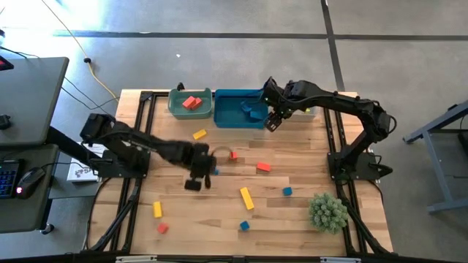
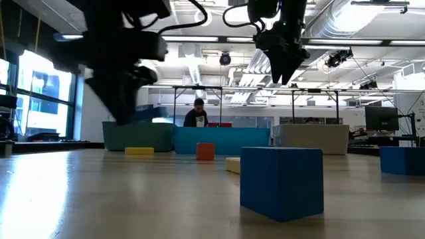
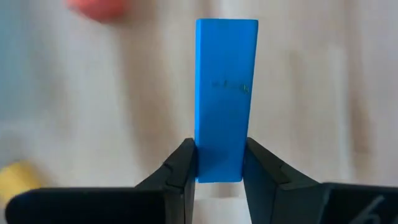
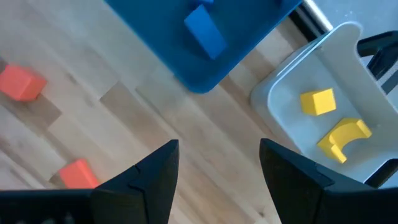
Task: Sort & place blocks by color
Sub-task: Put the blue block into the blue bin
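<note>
1. Nearest in the high view, along the table's (image 1: 292, 219) front edge, lie a small blue cube (image 1: 244, 226), a small red cube (image 1: 161, 228) and a short yellow bar (image 1: 157, 210), all unsorted. My left tool (image 1: 199, 169) hangs mid-table; my right tool (image 1: 272, 120) hovers at the blue plastic bin's (image 1: 227, 115) front corner. If both head for that bin, I judge the arms could clash.
2. Low view: a big blue cube (image 2: 281, 181) fills the foreground, and both tools sit high and dark, so height above the wood is hard to read.
3. Left wrist view: my left tool is clamped on the long blue bar (image 3: 226, 93), but only at its very end. A fast swing could lever it loose.
4. Right wrist view: my right tool (image 4: 217, 180) is half open and empty. The white bin (image 4: 292, 118) with yellow pieces stands a little apart from the blue bin, so a drop near that gap risks the wrong colour.
</note>
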Robot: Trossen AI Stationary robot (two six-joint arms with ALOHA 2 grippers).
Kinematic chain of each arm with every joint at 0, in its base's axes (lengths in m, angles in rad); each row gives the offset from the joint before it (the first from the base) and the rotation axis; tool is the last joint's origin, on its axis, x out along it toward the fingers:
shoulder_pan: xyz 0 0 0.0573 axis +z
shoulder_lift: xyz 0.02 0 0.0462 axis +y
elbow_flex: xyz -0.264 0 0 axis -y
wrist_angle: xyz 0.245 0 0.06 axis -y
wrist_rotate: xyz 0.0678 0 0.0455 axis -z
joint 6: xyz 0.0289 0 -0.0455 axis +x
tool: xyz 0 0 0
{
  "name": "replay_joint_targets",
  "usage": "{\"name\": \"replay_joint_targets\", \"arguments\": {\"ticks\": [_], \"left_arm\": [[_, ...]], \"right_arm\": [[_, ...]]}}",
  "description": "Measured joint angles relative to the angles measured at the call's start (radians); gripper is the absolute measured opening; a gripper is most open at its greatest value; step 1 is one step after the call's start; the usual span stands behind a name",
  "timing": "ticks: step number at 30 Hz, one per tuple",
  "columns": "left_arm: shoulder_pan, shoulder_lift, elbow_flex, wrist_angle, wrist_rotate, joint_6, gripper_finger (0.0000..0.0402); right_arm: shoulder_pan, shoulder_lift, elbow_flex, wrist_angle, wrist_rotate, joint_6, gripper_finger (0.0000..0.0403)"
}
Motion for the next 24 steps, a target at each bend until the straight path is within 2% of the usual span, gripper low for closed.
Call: {"name": "replay_joint_targets", "arguments": {"ticks": [8,14,20,24], "left_arm": [[0.222,-0.042,0.001,0.126,0.004,0.075,0.0072],[0.372,-0.042,0.002,0.280,0.007,0.080,0.0072],[0.489,-0.042,0.002,0.498,0.008,0.011,0.0072],[0.555,-0.042,0.002,0.581,0.027,-0.017,0.0072]], "right_arm": [[-0.077,0.000,0.000,0.053,-0.009,-0.086,0.0211],[-0.123,0.000,0.000,0.103,-0.049,-0.146,0.0211],[-0.159,0.000,0.000,0.155,-0.065,-0.179,0.0211],[-0.178,0.000,0.000,0.184,-0.065,-0.180,0.0211]]}}
